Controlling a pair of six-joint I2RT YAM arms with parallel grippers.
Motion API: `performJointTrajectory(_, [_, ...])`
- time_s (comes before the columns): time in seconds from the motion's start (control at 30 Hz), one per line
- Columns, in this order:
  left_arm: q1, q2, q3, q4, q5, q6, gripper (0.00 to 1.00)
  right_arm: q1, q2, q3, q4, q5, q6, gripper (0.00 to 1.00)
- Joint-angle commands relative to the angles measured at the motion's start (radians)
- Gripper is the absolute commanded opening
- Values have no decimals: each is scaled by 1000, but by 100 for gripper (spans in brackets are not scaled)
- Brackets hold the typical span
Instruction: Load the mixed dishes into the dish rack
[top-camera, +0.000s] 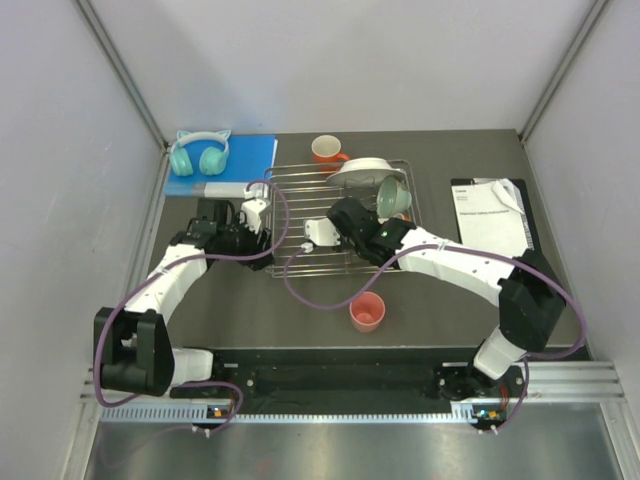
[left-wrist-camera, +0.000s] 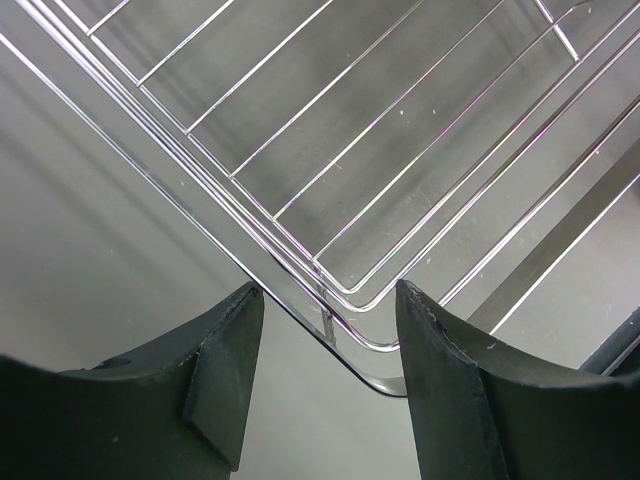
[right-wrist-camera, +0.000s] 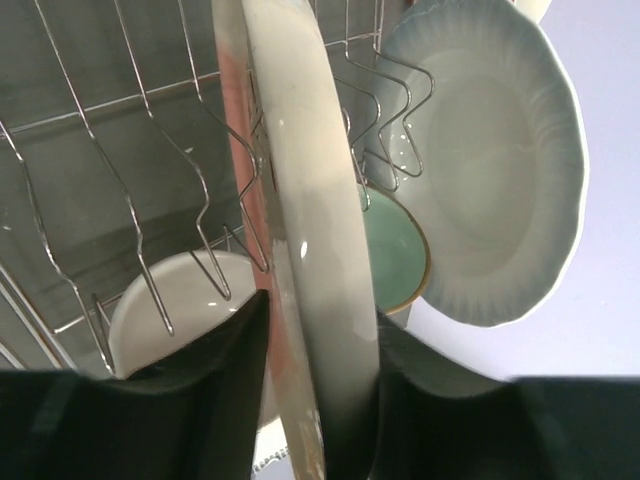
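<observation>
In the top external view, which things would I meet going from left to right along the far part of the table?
teal headphones → orange mug → mint-green bowl → white paper. The white plate overlaps the mug and the bowl, so it is left out.

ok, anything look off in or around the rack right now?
Only the mint-green bowl. It lies tipped on its side at the right end of the dish rack, not standing in the tines like the white plate next to it. Nothing looks spilled or broken.
</observation>
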Motion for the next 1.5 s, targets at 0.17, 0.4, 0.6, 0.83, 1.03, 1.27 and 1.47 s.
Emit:
performJointTrajectory(0.17, [7,-11,32,-50,-30,52,60,9,-57,49,-64,0,107,50])
performJointTrajectory(0.4, [8,36,67,-30,-24,39,61,50,-172,39,-178,-26,196,94])
performJointTrajectory(0.6, [8,113,126,0,-33,17,66,147,-258,37,-266,36,288,100])
performJointTrajectory(0.83, [8,243,250,60,-88,-47,73,221,-369,115,-295,45,440,100])
performJointTrajectory(1.03, [8,438,428,74,-114,-101,75,225,-555,57,-67,37,478,100])
performJointTrajectory(1.27, [8,570,566,82,-183,-164,60,225,-729,-98,197,57,549,100])
performJointTrajectory(1.47, [7,573,548,77,-174,-164,47,221,-750,-164,268,111,569,99])
